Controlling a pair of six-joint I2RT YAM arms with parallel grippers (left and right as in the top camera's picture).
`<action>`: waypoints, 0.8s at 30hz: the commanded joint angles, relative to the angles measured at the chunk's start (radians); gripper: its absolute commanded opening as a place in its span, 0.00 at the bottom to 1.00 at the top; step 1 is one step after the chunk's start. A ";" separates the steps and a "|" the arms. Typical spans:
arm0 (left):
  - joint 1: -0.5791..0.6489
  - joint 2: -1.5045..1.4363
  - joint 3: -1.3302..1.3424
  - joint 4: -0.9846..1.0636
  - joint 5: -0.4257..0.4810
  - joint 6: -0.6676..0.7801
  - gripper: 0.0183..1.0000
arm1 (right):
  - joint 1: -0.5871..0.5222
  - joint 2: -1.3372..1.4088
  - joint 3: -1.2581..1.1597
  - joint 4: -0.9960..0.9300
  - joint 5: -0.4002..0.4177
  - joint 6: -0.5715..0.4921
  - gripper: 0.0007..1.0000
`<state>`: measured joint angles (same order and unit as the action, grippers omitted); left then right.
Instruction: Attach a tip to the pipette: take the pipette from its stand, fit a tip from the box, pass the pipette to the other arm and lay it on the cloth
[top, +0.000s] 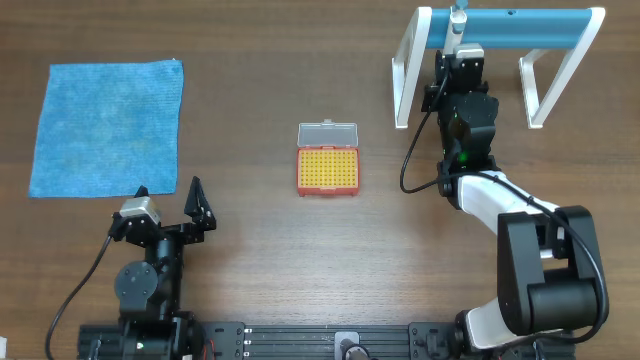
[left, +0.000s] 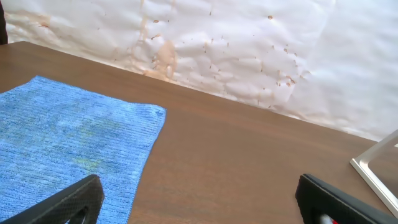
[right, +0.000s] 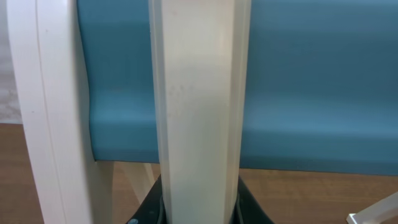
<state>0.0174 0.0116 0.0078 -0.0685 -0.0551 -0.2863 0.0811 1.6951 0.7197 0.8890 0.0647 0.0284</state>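
right gripper (right: 199, 202) around pipette (right: 199, 93) (on stand (right: 311, 81))

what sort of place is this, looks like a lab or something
Probably a lab-style robot test bench: a blue and white pipette stand holding a pipette, an open box of yellow tips and a blue cloth on a wooden table.

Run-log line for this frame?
phase: pick | right gripper: shut on pipette, at stand | left gripper: open, near cloth | tip box: open, centre
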 joint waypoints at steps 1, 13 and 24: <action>0.002 -0.005 -0.002 -0.006 -0.001 0.006 1.00 | -0.001 -0.069 0.022 0.009 -0.005 0.000 0.08; 0.002 -0.005 -0.002 -0.006 -0.001 0.006 1.00 | 0.006 -0.110 0.002 0.025 -0.005 0.000 0.08; 0.002 -0.005 -0.002 -0.006 -0.001 0.006 1.00 | 0.143 -0.217 -0.270 0.578 -0.444 0.237 0.08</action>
<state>0.0174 0.0116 0.0078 -0.0685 -0.0551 -0.2863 0.1711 1.4559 0.5159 1.4029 -0.2192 0.1108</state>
